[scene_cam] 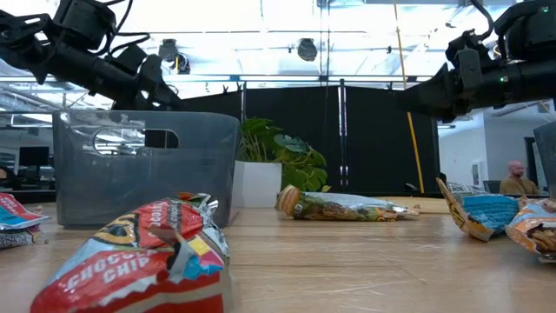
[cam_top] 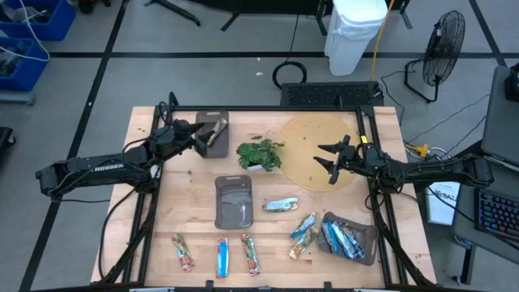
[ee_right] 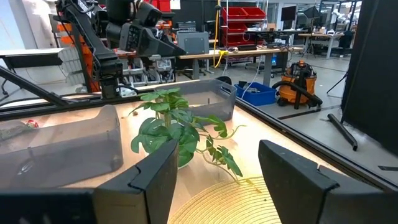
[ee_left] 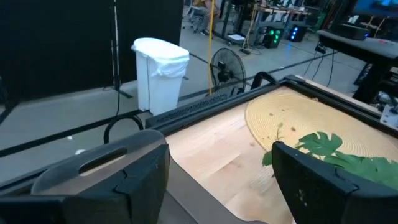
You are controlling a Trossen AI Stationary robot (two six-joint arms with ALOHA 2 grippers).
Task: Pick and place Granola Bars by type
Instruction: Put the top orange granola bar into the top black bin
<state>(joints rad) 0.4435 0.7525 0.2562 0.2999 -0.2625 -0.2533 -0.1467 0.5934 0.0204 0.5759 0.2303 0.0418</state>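
Several wrapped granola bars lie flat on the near half of the table: two red ones (cam_top: 183, 251) (cam_top: 250, 253), a blue one (cam_top: 221, 256), a green-tan one (cam_top: 280, 205) and two more (cam_top: 303, 233) beside the near right tray (cam_top: 369, 243), which holds several blue bars (cam_top: 340, 239). In the low view a red bar (scene_cam: 139, 261) lies closest. My left gripper (cam_top: 204, 139) (ee_left: 221, 155) hovers open over the far left tray (cam_top: 214, 122), holding nothing. My right gripper (cam_top: 328, 161) (ee_right: 217, 155) hangs open above the round woven mat (cam_top: 304, 138), also holding nothing.
A small potted plant (cam_top: 259, 154) stands between the two grippers. A third grey tray (cam_top: 233, 201) sits at the table's middle. Bare wood lies left of that tray. Beyond the far edge stand a white bin (cam_top: 354, 28) and a fan (cam_top: 444, 40).
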